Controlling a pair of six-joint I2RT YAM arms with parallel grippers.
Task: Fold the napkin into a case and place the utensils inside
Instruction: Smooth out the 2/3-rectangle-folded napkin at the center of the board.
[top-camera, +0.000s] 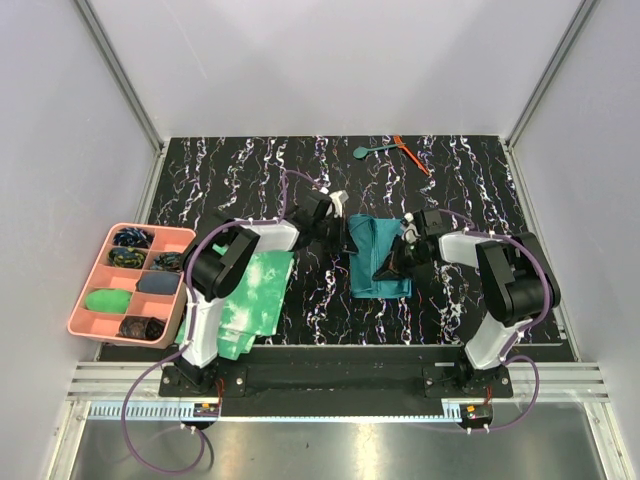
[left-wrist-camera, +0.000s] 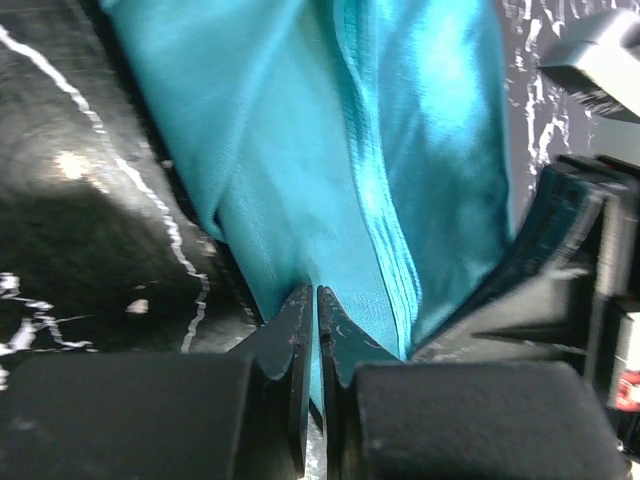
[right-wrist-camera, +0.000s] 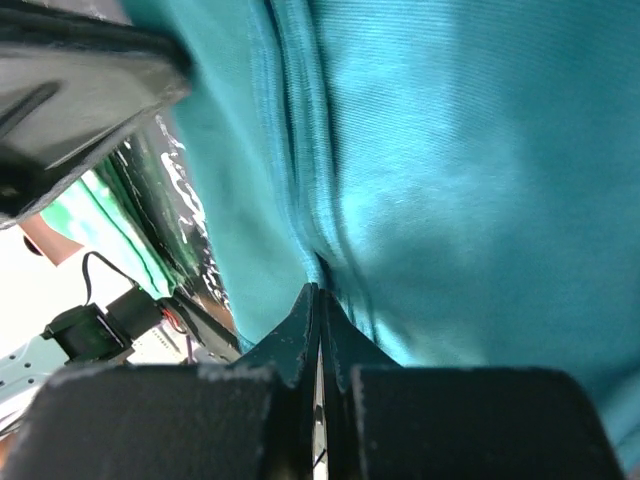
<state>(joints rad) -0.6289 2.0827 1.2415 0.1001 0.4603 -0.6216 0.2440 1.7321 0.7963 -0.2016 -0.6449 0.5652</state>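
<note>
The table (top-camera: 450, 190), black with white marbling, carries everything. Both arms reach in from its near edge and meet over the middle.

A light green-and-white mottled cloth (top-camera: 255, 300) lies under the left arm, spilling over the near edge. Off the table's left side sits a pink compartment tray (top-camera: 85, 290) with small dark and green bundles in its cells.

The napkin (top-camera: 378, 258) is dark teal. It lies in the middle of the table between the two arms, partly folded into a rough upright oblong with creases down its length. It is not a slim case.

The left end effector (top-camera: 345, 235) is at the napkin's left edge. Its wrist view shows the fingertips drawn almost together with a sliver of teal cloth (left-wrist-camera: 400, 150) between them, clamped on the napkin.

The right end effector (top-camera: 392, 265) is at the napkin's right side. Its fingertips are pressed together where a hem fold of the cloth (right-wrist-camera: 450, 150) runs into them, pinching it.

The utensils lie near the far edge, well apart from the napkin. They are a teal spoon (top-camera: 370, 150) and, just right of it, a thin orange-red stick (top-camera: 412, 155).
</note>
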